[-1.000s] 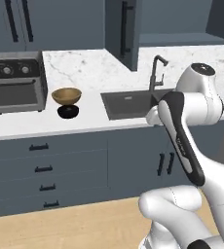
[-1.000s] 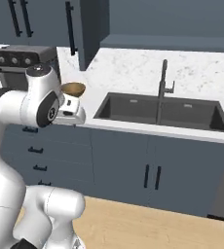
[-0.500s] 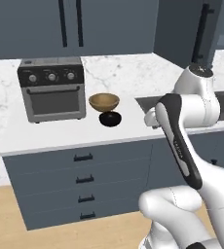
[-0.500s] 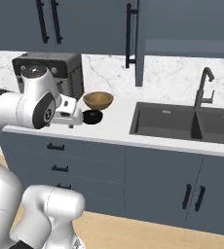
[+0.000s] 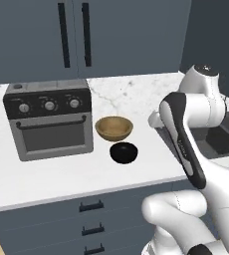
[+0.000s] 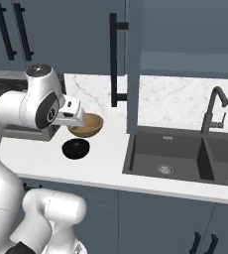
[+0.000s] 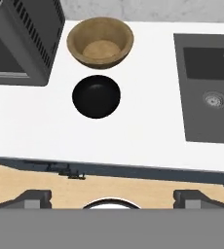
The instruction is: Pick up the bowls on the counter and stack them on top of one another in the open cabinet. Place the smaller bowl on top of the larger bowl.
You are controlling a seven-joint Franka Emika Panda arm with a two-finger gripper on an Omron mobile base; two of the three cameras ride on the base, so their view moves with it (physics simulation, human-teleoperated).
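The larger bowl (image 5: 114, 128), tan-brown wood, sits on the white counter (image 5: 61, 174) just right of a toaster oven. The smaller bowl (image 5: 124, 152), black, rests right in front of it, close beside it. The hand view looks down from high above on the wooden bowl (image 7: 100, 42) and the black bowl (image 7: 96, 96). My gripper (image 7: 113, 197) is open, its fingertips (image 7: 33, 197) spread wide with nothing between them, well above the counter's front edge. The open cabinet (image 6: 185, 39) is up to the right, its door (image 6: 132, 64) swung out with one long black handle (image 6: 113, 59).
A grey toaster oven (image 5: 49, 124) stands left of the bowls. A dark sink (image 6: 185, 156) with a black faucet (image 6: 212, 109) lies to their right. Closed paired doors (image 5: 74, 35) hang above the oven. Drawers (image 5: 91, 219) run below the counter.
The whole picture has shifted: the base has driven left along the counter, bringing the toaster oven and both bowls toward the centre. The bowls have not moved on the counter.
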